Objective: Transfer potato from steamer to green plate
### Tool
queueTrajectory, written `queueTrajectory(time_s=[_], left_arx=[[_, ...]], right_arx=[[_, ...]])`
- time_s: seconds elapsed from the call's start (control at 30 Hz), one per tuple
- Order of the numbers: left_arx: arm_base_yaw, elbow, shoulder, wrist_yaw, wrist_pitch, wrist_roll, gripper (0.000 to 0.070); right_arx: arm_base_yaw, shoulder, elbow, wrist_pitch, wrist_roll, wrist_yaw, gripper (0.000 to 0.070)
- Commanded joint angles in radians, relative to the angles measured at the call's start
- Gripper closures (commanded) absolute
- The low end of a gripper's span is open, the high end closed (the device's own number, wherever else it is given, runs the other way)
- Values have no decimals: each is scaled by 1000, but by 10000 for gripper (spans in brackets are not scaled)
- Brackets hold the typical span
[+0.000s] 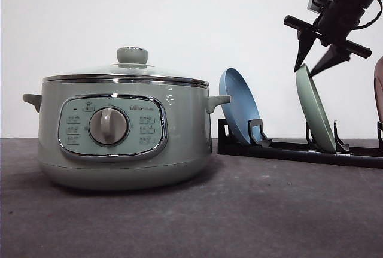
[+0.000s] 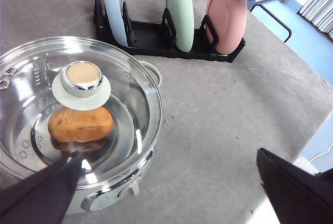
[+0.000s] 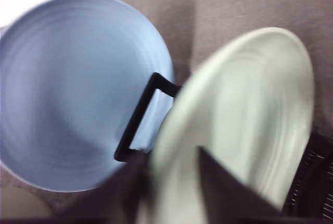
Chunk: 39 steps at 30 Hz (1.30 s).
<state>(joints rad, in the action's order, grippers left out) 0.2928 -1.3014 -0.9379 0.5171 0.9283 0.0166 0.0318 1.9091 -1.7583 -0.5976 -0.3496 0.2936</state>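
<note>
The potato (image 2: 80, 124) sits inside the steamer (image 1: 122, 132), under its closed glass lid (image 2: 78, 104). The green plate (image 1: 315, 114) stands upright in a rack (image 1: 299, 150). The right tool (image 1: 315, 54), open only a little, straddles the plate's top rim without gripping. The left tool (image 2: 166, 193) hangs wide open above the steamer. No transfer is done. One potato, one steamer, three plates: blue (image 1: 239, 105), green, pink (image 2: 226, 24).

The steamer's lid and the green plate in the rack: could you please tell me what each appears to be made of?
The lid looks like clear glass with a shiny metal rim: the potato shows through it and it carries bright reflections. The green plate looks like matt plastic or glazed ceramic; its smooth, dull surface leaves that open.
</note>
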Motion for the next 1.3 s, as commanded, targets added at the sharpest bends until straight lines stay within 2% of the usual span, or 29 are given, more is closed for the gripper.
queueTrajectory(time_s=[0.0,0.23,0.4,0.53,0.7,0.8,0.93,1.03,1.27], left_arx=[[4,-21,-10,4,-4,-9,0],[4,-21,-10,4,0,-12,0],[5,-21,-10,4,0,-13,0],[17,-21,-10,4,-2,-17,0],[31,-21,-11,4,-1,-28,0],[43,-21,-11,4,1,-28,0],[54,-21,-11,4,3,-28,0],[55,-21,-11,4,3,-28,0],[55,-21,-11,4,2,-29,0]], right_arx=[[-2,21,-26,2,-10,-7,692],[-4,-11,-32,-2,-21,27,694],[-4,-91,-36,-9,-59,110,694],[6,-191,-36,-42,-56,147,694],[43,-337,-36,-81,-14,144,694],[89,-426,-36,-143,45,140,694],[202,-532,-36,-280,190,72,694],[310,-597,-35,-401,293,-41,694],[564,-699,-32,-599,370,-277,694]])
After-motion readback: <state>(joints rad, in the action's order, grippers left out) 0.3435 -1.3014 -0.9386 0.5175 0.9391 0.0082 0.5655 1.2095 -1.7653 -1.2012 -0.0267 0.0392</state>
